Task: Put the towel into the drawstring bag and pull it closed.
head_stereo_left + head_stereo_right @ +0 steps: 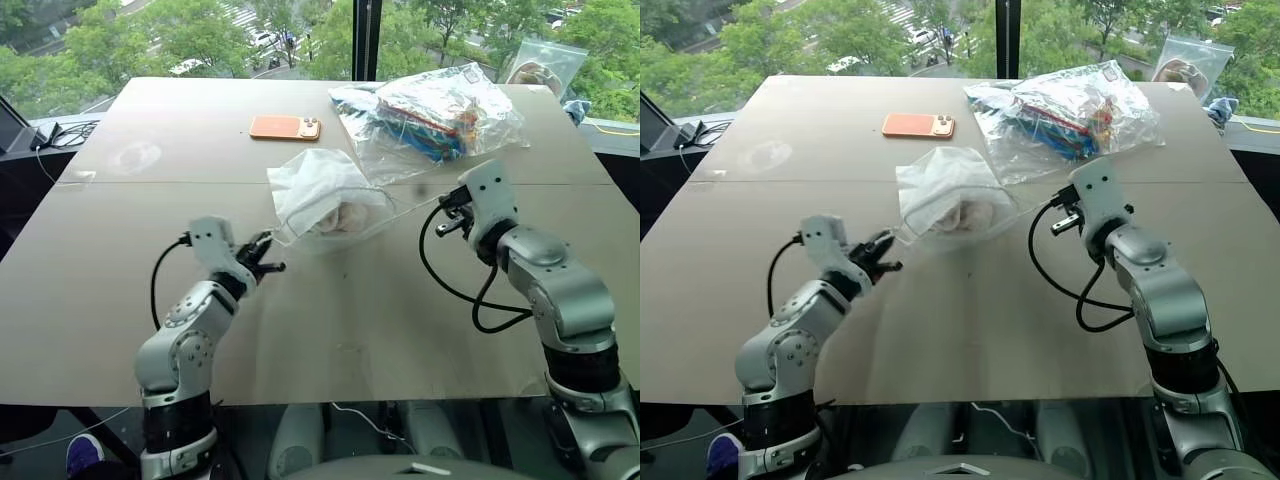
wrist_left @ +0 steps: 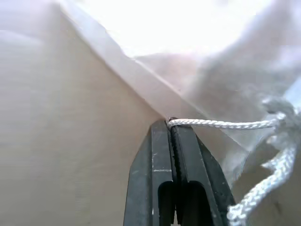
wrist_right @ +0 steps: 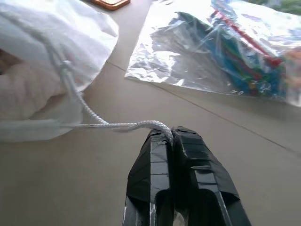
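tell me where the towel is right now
The towel sits inside the drawstring bag at mid-table, between the two grippers, nearer the robot than the orange phone.

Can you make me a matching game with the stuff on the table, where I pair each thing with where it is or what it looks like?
Things:
1. towel
2. phone
3. clear plastic bag
4. left gripper

Places, colours or states:
A. orange, lying flat on the table
B. full of colourful items
C. shut on a white cord
D. inside the drawstring bag

Pairs: 1-D, 2-A, 3-B, 4-C
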You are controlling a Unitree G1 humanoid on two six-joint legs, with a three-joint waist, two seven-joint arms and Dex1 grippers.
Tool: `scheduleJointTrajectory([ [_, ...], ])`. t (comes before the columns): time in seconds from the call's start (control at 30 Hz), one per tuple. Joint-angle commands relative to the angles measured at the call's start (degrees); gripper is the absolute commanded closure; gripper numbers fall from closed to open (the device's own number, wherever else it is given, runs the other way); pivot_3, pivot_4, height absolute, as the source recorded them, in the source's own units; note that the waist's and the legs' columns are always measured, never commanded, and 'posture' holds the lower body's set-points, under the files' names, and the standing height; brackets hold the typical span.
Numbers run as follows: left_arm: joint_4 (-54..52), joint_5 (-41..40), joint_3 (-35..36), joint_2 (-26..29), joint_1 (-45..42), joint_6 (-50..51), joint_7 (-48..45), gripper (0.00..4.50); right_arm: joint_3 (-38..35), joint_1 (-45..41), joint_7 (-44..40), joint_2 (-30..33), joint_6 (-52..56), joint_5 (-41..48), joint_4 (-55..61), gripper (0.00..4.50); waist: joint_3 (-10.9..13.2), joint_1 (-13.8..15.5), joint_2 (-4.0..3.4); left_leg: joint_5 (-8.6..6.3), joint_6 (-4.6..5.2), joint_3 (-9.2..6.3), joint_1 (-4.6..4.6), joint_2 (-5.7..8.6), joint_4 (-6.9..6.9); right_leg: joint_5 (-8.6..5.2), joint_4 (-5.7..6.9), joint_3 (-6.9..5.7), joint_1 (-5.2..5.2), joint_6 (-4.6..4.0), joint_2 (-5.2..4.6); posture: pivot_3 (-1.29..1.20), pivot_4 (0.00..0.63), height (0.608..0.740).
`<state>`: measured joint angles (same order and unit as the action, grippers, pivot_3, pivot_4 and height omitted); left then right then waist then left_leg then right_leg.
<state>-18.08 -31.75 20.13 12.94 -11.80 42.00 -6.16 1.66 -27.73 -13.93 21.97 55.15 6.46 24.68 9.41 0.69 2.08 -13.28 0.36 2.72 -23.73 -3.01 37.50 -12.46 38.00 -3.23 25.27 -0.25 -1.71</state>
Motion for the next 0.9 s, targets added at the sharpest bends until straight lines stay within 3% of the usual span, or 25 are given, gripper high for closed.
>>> scheduleJointTrajectory([
  [0.03,1.3,1.4,4.6,0.6,-5.5,-1.6,6.6,4.49,-5.7,-3.6,5.7,-0.6,-3.8,-3.0,-2.3,4.50,0.0,0.0,0.00,0.00,0.00,0.01,0.01,0.01,0.00,0.00,-0.01,0.00,-0.03,0.00,0.00,0.00,0.150,0.740],
  [0.47,18.2,6.3,10.0,10.0,-28.0,-10.3,14.0,4.49,-19.6,-10.2,16.3,0.5,-9.4,-3.9,-9.6,4.50,0.0,-0.2,0.01,0.00,0.00,0.05,-0.04,0.12,-0.03,0.14,-0.07,-0.01,-0.04,-0.23,-0.09,0.00,0.150,0.740],
  [0.77,24.6,5.8,11.5,13.3,-29.9,-13.2,14.1,4.49,-27.3,-10.3,18.3,5.8,-12.5,-3.8,-8.4,4.50,0.0,-0.1,0.00,0.01,-0.01,0.10,-0.06,0.12,-0.06,0.14,-0.08,-0.04,-0.03,-0.23,-0.12,0.00,0.150,0.740],
  [0.9,28.0,5.3,10.6,15.4,-35.1,-14.7,13.1,4.49,-29.3,-12.7,18.0,10.7,-12.8,-3.7,-8.4,4.50,0.0,0.1,0.02,0.01,-0.01,0.09,-0.09,0.13,-0.05,0.14,-0.08,-0.06,-0.02,-0.23,-0.12,0.00,0.150,0.740],
])
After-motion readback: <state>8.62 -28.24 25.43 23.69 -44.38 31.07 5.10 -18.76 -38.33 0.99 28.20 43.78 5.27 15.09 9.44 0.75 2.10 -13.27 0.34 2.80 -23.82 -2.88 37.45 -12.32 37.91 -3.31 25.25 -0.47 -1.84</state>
